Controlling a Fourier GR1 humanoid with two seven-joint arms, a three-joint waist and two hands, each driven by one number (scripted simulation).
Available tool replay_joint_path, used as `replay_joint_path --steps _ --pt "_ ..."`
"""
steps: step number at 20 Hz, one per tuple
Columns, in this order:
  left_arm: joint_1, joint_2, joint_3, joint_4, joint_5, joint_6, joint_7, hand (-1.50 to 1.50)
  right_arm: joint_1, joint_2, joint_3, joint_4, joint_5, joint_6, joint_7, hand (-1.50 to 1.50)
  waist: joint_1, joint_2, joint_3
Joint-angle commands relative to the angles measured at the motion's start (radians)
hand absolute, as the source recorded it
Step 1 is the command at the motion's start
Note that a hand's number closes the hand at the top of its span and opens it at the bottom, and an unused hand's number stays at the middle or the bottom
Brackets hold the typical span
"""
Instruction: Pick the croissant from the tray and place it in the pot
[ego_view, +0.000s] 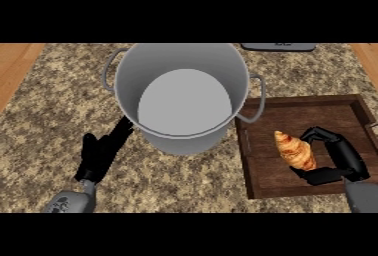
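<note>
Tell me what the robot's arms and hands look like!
Both forearms are grey and smooth, coming up from the bottom edge. Each ends in a black hand with slim, jointed fingers and a thumb: the left hand and the right hand. The left forearm has small dark marks near the wrist.

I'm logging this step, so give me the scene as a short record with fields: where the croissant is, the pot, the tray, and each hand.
croissant: lying on the tray, not in the pot
tray: dark wooden, right of the pot
pot: grey, two handles, nothing inside
right hand: fingers and thumb curled round the croissant
left hand: open, fingers straight, beside the pot's lower left
counter: speckled stone
</note>
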Motion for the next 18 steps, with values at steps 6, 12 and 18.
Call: replay_joint_path --steps 6,12,18 --pt "-0.003 0.018 0.051 0.087 -0.02 -0.029 -0.074 0.0 -0.131 0.046 0.048 -0.073 0.092 -0.089 0.034 1.5 -0.023 0.0 0.012" --pt "-0.049 0.026 0.088 0.015 0.028 -0.053 0.025 0.0 -0.122 -0.027 0.034 -0.295 0.11 -0.083 0.169 1.5 -0.031 -0.002 0.012" --pt "-0.002 -0.006 0.05 -0.006 -0.023 -0.029 0.024 0.0 -0.213 0.044 0.129 -0.465 0.22 -0.123 0.469 1.5 -0.022 -0.002 0.012"
